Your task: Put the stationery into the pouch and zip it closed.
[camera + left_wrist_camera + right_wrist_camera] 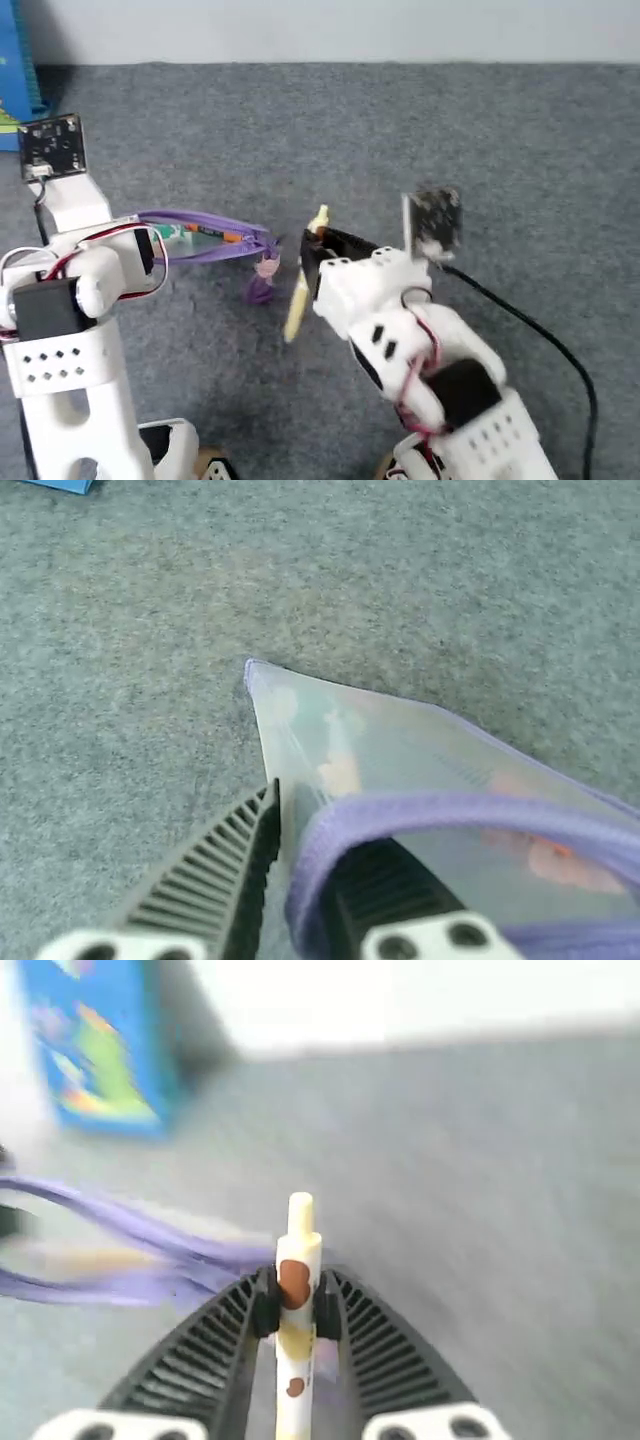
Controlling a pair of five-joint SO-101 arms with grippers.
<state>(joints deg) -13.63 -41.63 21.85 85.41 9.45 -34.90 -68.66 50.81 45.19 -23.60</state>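
High view: two white arms stand at the near edge of a grey table (420, 130), the left arm at the near left and the right arm right of centre.
Pouch: the pouch (205, 238) is clear with purple edging. It sits left of centre, stretching rightward from the left arm's wrist. Its two purple rims stand apart, so the mouth is unzipped. Orange and green shapes show through the wall, and I cannot tell what they are.
Left gripper: the left gripper (315, 830) is clenched on the pouch's left end. One ribbed finger is outside the clear wall and the other sits under the purple rim.
Tassel: a small purple tassel (261, 287) hangs at the pouch's right tip, above the table.
Pen: the pen (299, 298) is cream with brown spots and sits near the table's centre, just right of the tassel. It is tilted, with one end pointing far and slightly right and the other near and left. I cannot tell whether it touches the pouch.
Right gripper: the right gripper (297, 1305) grasps the pen between both ribbed fingers, with the cap end sticking out past the tips toward the far side.
Blue box: a blue box (14, 90) stands at the far left edge, against the white wall (330, 28).
Cable: a black cable (545, 350) trails from the right arm toward the near right.
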